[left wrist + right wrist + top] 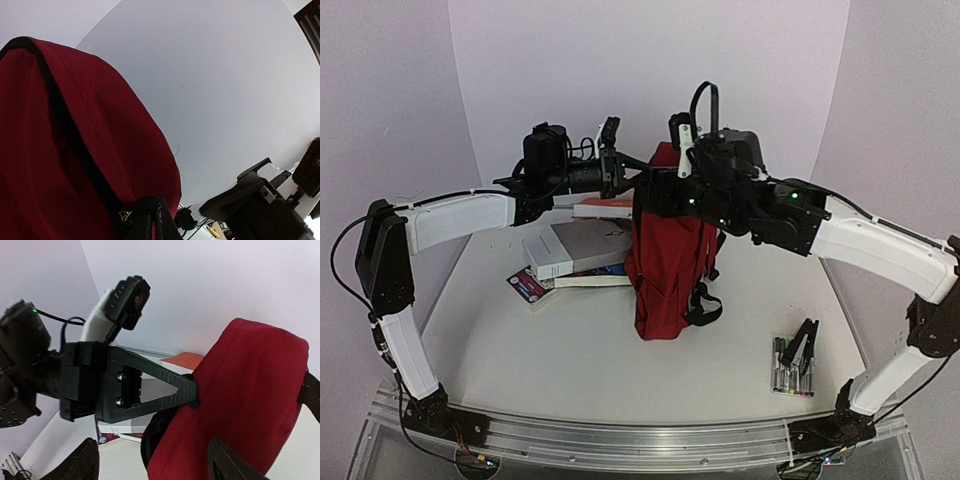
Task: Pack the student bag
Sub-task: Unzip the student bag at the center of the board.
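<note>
The student bag [665, 270], dark red with black straps, stands upright in the middle of the table. My left gripper [625, 183] reaches in from the left and is shut on the black trim at the bag's upper edge. The left wrist view shows its fingertips [152, 217] closed on that black trim against the red fabric [50, 150]. My right gripper [682, 148] hovers at the bag's top, open. Its fingers [227, 462] stand wide apart, with red fabric [250, 400] between them and a gap beside the left finger. The left gripper's tip [192, 394] shows there pinching the bag's edge.
A stack of books [575, 250] lies left of the bag, with an orange-covered one [603, 207] behind it. A pack of markers with a black clip [795, 365] lies at the front right, near the right arm's base.
</note>
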Robot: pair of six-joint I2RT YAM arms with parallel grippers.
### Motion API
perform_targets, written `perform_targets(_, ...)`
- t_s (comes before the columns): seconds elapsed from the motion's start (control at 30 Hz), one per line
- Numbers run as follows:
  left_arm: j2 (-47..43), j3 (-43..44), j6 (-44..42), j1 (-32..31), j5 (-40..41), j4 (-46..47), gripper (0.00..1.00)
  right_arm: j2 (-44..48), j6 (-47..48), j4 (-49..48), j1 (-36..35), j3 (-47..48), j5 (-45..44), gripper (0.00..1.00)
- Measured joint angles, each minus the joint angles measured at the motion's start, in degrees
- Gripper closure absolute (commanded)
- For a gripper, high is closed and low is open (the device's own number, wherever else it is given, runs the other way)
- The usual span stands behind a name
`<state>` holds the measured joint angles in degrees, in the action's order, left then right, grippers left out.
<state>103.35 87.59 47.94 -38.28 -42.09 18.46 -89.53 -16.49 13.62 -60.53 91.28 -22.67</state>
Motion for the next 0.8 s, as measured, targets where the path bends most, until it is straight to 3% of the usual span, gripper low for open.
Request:
perform_targets(0.17, 0.0, 0.0, 0.0, 0.0, 0.1, -0.04, 1.0, -6.36, -0.3, 4.26, 0.0, 3.46, -4.09, 0.34)
perform_targets(0.23, 0.0, 0.0, 0.0, 0.0, 0.1, -0.04, 1.0, -8.42, -0.32, 5.83, 0.0, 4.71, -6.08, 0.4)
perform_targets(0.47, 0.0, 0.0, 0.01, 0.0, 0.2, -0.07, 1.0, -11.8, 0.27, 7.81, 0.0, 7.28, -11.12, 0.95)
perform_targets(0.53, 0.0, 0.01, 0.01, -0.01, 0.24, -0.07, 1.0, -11.83, 0.84, 8.09, 0.0, 7.3, -11.54, 1.0)
perform_targets(0.8, 1.16, 3.89, 0.08, -0.07, 0.23, -2.3, 1.0, -4.54, 4.5, 3.8, 0.05, -2.38, -3.59, 1.0)
